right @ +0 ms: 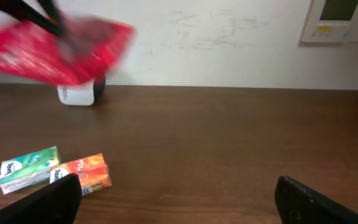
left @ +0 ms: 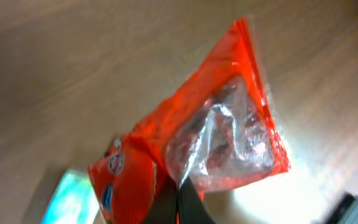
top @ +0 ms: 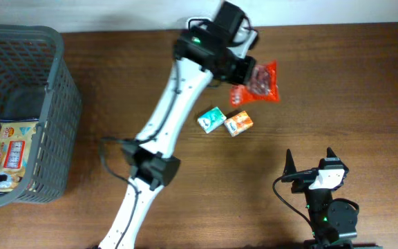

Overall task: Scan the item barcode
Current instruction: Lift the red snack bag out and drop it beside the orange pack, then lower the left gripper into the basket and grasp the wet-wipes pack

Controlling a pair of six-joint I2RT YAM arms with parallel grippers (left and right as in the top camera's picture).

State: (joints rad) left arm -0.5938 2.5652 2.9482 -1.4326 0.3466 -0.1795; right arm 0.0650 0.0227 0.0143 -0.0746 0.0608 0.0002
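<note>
The item, a red snack bag [top: 262, 83] with a clear window, hangs in the air at the back of the table, and my left gripper [top: 244, 71] is shut on its edge. In the left wrist view the bag [left: 222, 130] fills the frame, pinched between the dark fingers of the left gripper [left: 179, 202]. From the right wrist view the bag [right: 55, 50] is blurred, just in front of the white scanner [right: 78, 93]. The barcode is out of view. My right gripper [top: 309, 164] rests open near the front edge, empty [right: 176, 199].
A green carton [top: 212, 120] and an orange carton [top: 238, 123] lie side by side mid-table, below the bag. A grey basket [top: 54, 104] at the far left holds a yellow snack pack [top: 14, 152]. The scanner [top: 237, 24] stands at the back edge.
</note>
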